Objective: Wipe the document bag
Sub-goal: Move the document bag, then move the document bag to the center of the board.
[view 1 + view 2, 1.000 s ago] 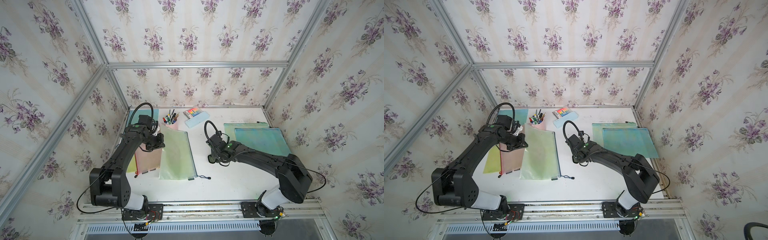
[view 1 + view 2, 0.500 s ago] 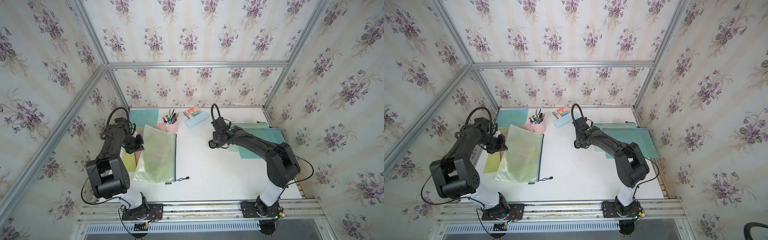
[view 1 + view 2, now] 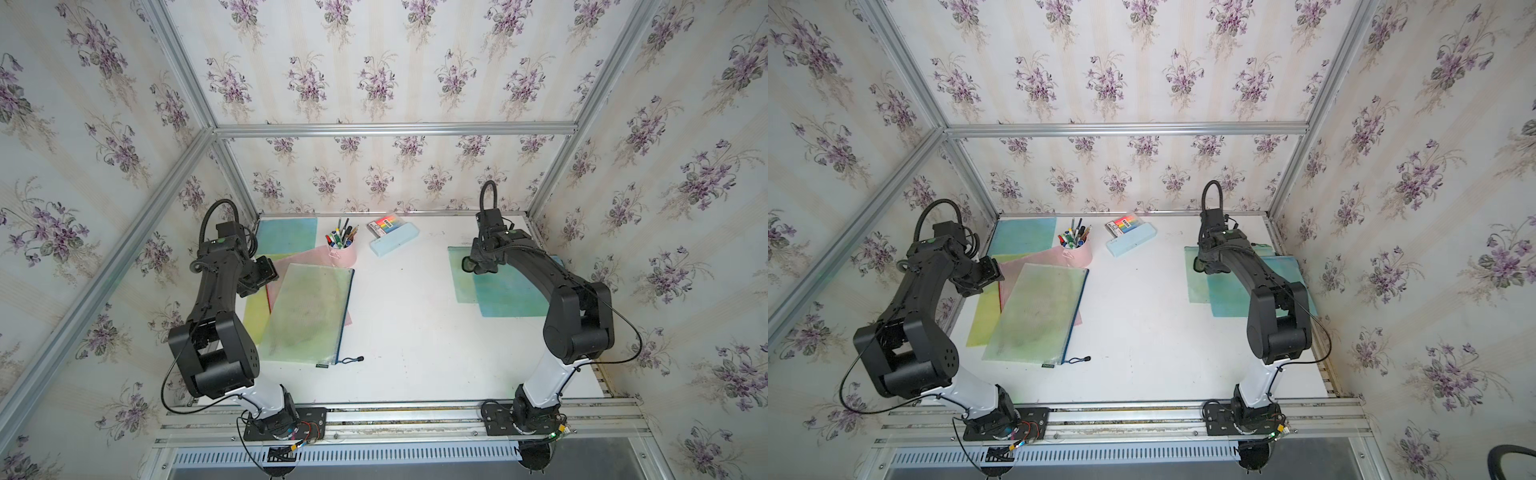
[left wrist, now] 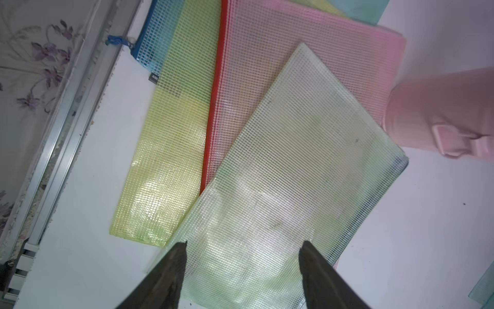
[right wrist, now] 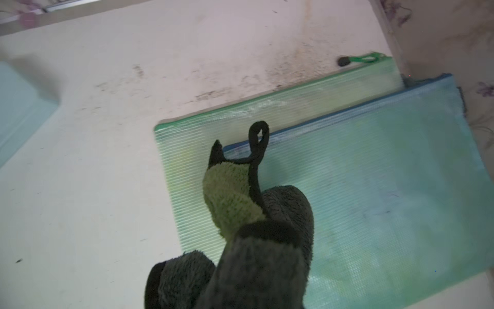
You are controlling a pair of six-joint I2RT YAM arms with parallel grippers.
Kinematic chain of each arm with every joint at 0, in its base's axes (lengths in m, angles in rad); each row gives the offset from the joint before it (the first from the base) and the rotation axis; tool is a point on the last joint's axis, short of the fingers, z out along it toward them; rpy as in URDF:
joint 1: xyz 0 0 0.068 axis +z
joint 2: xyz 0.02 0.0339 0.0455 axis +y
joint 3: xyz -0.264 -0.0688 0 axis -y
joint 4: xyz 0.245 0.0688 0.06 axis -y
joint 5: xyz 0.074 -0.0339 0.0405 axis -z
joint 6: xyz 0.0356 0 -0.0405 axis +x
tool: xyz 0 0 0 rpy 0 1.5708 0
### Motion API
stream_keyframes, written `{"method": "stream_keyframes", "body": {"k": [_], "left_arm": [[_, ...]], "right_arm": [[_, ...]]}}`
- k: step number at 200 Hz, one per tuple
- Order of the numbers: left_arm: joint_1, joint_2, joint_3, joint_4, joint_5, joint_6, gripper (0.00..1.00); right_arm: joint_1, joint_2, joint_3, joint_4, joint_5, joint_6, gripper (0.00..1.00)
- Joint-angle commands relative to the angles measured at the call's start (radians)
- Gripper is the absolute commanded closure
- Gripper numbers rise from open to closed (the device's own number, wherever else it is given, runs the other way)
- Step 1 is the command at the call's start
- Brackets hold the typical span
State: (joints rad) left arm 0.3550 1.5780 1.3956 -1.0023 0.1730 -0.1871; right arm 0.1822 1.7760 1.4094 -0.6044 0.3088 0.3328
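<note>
At the left of the white table [image 3: 415, 332], the pale green mesh document bag [image 3: 309, 316] lies near the left gripper [image 4: 244, 243], jaws wide apart, empty; the right gripper [image 3: 484, 264], clamping a grey-green fluffy cloth [image 5: 283, 211], hangs well apart.

Both top views hang high over my base rail [image 3: 395, 415], facing the back wall [image 3: 395, 166], far enough to hold the whole table [image 3: 407, 332]. The pen cup [image 3: 343, 249] stands toward the far edge. My left wrist camera sits close above the mesh bags [image 4: 294, 174] just beside that cup, sharing it with both top views. My right wrist camera peers closely past the cloth [image 5: 240, 203] at blue-green bags [image 5: 374, 200] well apart from the cup.
</note>
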Motion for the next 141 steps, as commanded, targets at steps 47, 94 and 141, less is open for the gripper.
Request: {"method": "stream_keyframes", "body": {"k": [47, 94, 141], "left_arm": [[-0.355, -0.122, 0.025, 0.099, 0.122, -0.042, 0.23], [-0.551, -0.022, 0.085, 0.194, 0.300, -0.037, 0.19], [-0.654, 0.151, 0.147, 0.278, 0.483, -0.037, 0.18]], "right_arm": [[-0.084, 0.091, -0.100, -0.089, 0.085, -0.048, 0.84], [0.050, 0.139, -0.123, -0.073, -0.015, -0.039, 0.84], [0.256, 0.158, -0.135, -0.069, -0.166, 0.047, 0.84]]}}
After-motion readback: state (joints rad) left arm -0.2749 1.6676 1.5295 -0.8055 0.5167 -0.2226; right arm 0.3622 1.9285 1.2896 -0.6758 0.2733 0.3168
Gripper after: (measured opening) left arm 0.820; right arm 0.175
